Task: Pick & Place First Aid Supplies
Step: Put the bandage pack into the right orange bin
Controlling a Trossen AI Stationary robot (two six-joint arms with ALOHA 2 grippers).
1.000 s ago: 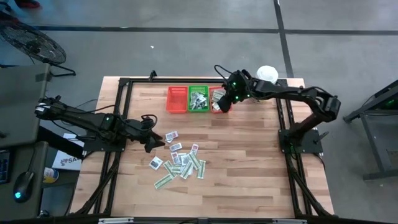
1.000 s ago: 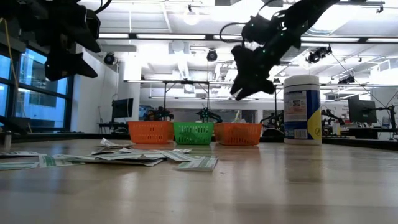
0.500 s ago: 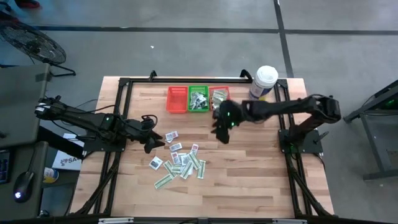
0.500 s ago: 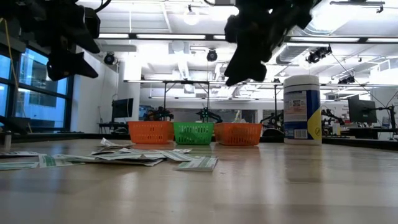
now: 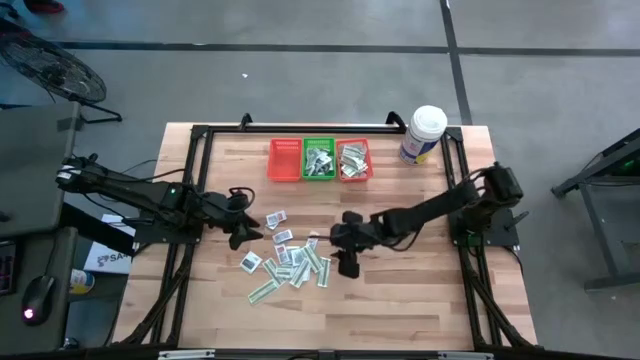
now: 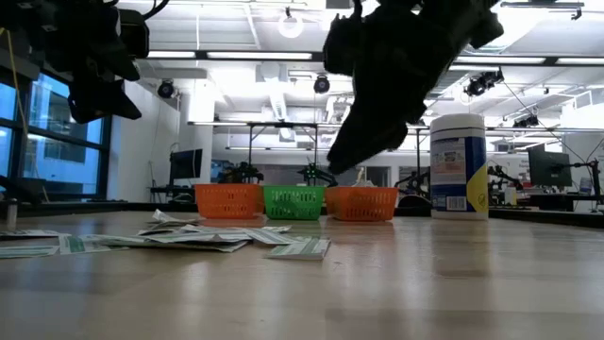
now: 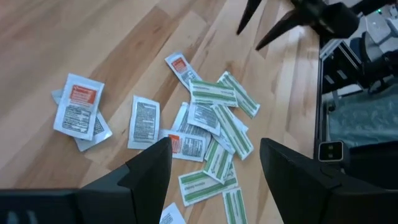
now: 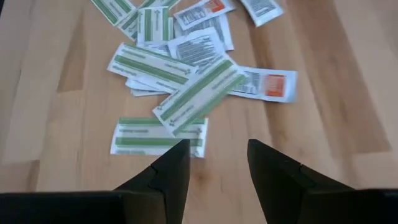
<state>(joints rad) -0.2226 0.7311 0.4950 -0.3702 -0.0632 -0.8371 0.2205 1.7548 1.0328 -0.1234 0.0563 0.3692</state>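
Note:
The first aid supplies (image 5: 290, 258) lie in a loose pile on the wooden table, white squarish packets mixed with green-and-white strips (image 8: 180, 74); they also show in the left wrist view (image 7: 205, 130). My right gripper (image 8: 217, 168) is open and hangs just above the pile's right edge (image 5: 347, 262), touching nothing. My left gripper (image 7: 214, 180) is open too and hovers at the pile's left side (image 5: 255, 228). In the low view the pile (image 6: 226, 241) rests flat, with the right gripper (image 6: 344, 161) above it.
Three small mesh baskets stand in a row near the far edge: red (image 5: 285, 160), green (image 5: 320, 160) with packets inside, and red (image 5: 353, 160) with packets inside. A white tub with a blue label (image 5: 425, 133) stands at the far right corner. Bare wood lies to the right of the pile.
My right gripper has swung from above the right-hand red basket toward the near edge and the left, coming down to the right edge of the packet pile. The left arm and the packets have kept still.

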